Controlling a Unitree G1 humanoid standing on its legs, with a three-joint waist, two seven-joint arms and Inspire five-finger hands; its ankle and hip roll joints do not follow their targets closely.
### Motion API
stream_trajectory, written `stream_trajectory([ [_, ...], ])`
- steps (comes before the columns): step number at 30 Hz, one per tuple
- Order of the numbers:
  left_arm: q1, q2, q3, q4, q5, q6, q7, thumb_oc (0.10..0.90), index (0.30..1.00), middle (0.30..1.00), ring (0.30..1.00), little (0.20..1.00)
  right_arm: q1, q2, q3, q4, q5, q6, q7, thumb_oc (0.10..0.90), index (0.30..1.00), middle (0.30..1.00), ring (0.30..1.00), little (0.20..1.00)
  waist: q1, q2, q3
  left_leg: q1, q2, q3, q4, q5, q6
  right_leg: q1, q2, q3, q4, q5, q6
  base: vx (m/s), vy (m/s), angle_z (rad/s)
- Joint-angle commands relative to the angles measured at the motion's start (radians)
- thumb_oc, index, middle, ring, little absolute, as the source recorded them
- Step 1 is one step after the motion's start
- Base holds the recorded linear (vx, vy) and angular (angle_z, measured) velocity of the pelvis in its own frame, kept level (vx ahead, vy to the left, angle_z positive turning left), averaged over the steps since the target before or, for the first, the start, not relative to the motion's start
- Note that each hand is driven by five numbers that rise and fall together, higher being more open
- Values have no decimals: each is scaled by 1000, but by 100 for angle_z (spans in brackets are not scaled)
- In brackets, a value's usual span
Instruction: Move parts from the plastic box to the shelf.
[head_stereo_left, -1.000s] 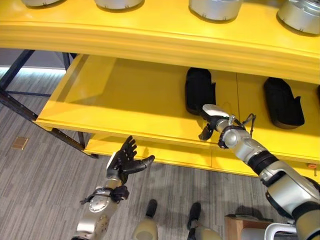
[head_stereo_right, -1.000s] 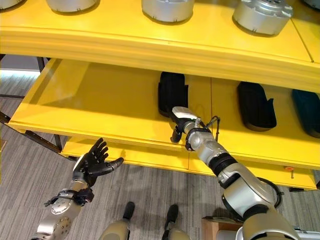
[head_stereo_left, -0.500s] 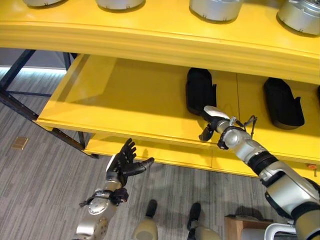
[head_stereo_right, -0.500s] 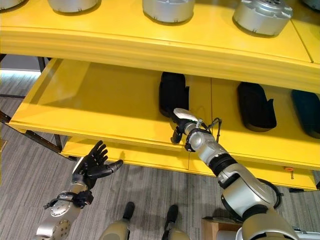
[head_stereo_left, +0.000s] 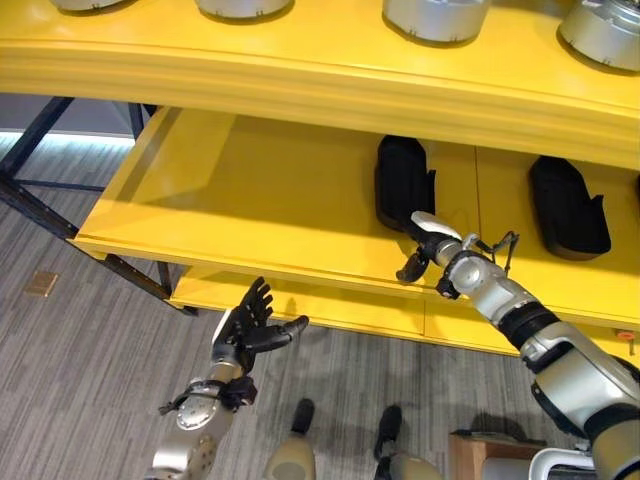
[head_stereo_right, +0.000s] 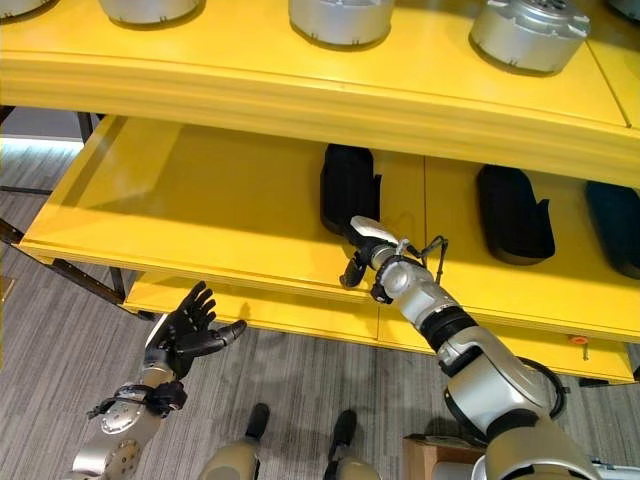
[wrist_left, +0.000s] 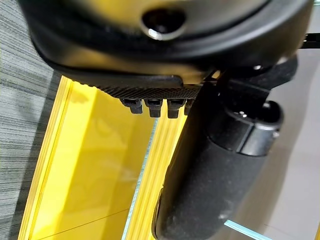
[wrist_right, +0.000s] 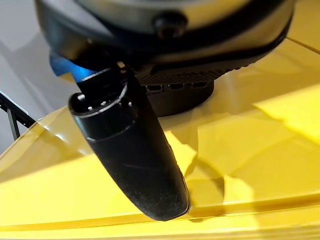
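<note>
The robot's right hand, fingers straight and empty, hovers just before a black moulded part on the yellow shelf; left hand spread, empty.

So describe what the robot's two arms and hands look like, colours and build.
Both arms are silver-grey metal segments with black bands at the joints. The left hand is dark with a white cover on its back, slim fingers and a thumb. The right hand is dark with a white cover on top, and a thin black wire loops by its wrist.
</note>
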Motion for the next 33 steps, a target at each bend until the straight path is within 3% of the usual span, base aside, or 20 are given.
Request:
stream_trajectory([
  [1, -38, 38, 24, -91, 17, -66, -38, 900, 1000, 1000, 1000, 1000, -46, -17, 53, -36, 66, -48, 47, 900, 1000, 1000, 1000, 1000, 27, -33, -44, 12, 4, -2, -6, -47, 35, -12, -81, 39, 146, -98, 86, 0, 0, 0],
  [17, -52, 42, 43, -80, 18, -67, -39, 900, 1000, 1000, 1000, 1000, -83, -81, 106, -129, 136, -60, 119, 900, 1000, 1000, 1000, 1000, 20, -57, -48, 22, 6, 1, -4, -53, 35, -1, -79, 42, 141, -100, 86, 0, 0, 0],
  [33, -57, 40, 44, -76, 23, -66, -38, 900, 1000, 1000, 1000, 1000, -94, -107, 127, -113, 118, -59, 140, 900, 1000, 1000, 1000, 1000, 10, -59, -48, 29, 9, 7, -4, -54, 34, 1, -74, 48, 138, -99, 85, 0, 0, 0],
])
